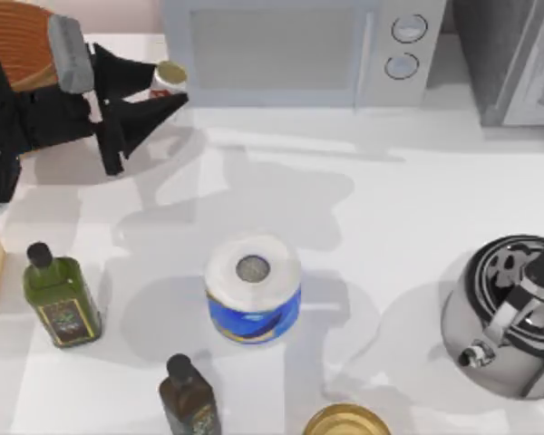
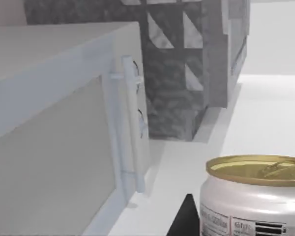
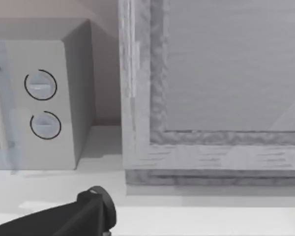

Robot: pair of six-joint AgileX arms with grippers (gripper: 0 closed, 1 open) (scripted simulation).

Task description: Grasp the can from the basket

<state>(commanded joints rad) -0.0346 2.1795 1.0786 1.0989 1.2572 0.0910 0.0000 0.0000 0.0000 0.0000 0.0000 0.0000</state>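
A shiny gold round lid (image 1: 346,422) sits at the table's (image 1: 408,227) near edge, about 6 o'clock, with a dark bottle (image 1: 189,395) to its left. Farther back at 8 o'clock stands a green bottle (image 1: 61,301); the blue-white roll (image 1: 253,288) stands near the centre and a steel kettle (image 1: 506,317) at 4 o'clock, where the right arm is parked over it. Beyond them, at 10 o'clock, the left gripper (image 1: 168,86) is raised, its jaws closed on the can (image 1: 169,78): a small cylinder with a dull gold top and a white side bearing red marks. In the left wrist view the can (image 2: 254,199) shows a gold rimmed lid, a pale silvery wall and dark printing. The orange-brown woven basket (image 1: 18,41) lies at 11 o'clock, behind the arm. A white microwave (image 1: 290,50) stands farthest, at 12 o'clock.
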